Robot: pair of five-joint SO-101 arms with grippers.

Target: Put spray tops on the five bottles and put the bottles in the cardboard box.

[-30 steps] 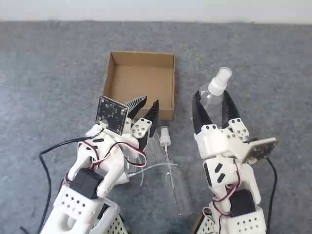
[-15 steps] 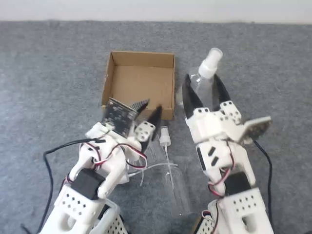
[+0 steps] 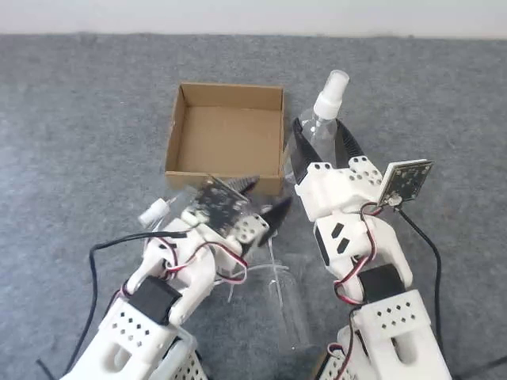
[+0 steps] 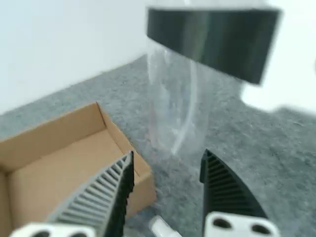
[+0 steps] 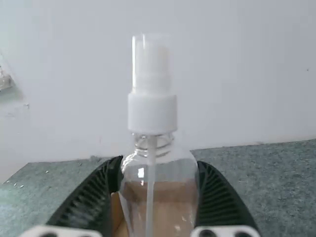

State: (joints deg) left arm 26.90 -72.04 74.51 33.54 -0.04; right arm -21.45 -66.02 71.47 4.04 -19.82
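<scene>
Swinging inward over the last second, the right arm has brought its bottle point(image 5: 153, 197) from well to the side of the cardboard box point(image 3: 226, 138) to just beside its right wall, while the left arm has turned its wrist toward the right arm. From where I stand the right pincer point(image 3: 319, 133) is clamped on the bottle's body, holding it upright with the spray top point(image 3: 330, 87) on. The left pincer point(image 4: 168, 157) hangs with its jaws apart and nothing between them, near the box's front corner. The step, as I judge it, is bringing the bottle and the open left pincer together, so that the left can take hold of it. It wants the bottle brought between the left jaws before any letting go, the right jaws parting only once the left pincer holds it. The left arm would do well to keep its jaws open to meet the bottle. I cannot tell how high the bottle hangs above the bench point(image 3: 95, 111), nor whether the top is screwed fully home. Between the arms a clear bottle point(image 3: 289, 309) lying on the grey surface is barely traceable, and a small white piece point(image 3: 156, 210) beside the left arm is too hidden to name.
</scene>
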